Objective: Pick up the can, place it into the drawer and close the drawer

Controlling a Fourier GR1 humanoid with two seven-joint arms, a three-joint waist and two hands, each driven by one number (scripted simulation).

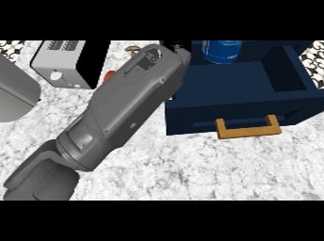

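A blue can (222, 51) is held up over the open navy drawer (243, 79), its top cut off by the view's edge. The drawer's front panel carries a tan handle (248, 127) that faces me. My left forearm crosses the counter from the lower left up to the drawer's back left corner. Only a bit of the black left hand (178, 50) shows there, just left of the can, and the view's top edge cuts off the rest. The right hand is out of the view.
A white and black box appliance (66, 63) stands at the back left, with a large rounded grey object (6, 89) at the left edge. A small brown thing (132, 48) and an orange one (109, 75) peek out beside the forearm. Speckled counter (214, 164) spreads in front.
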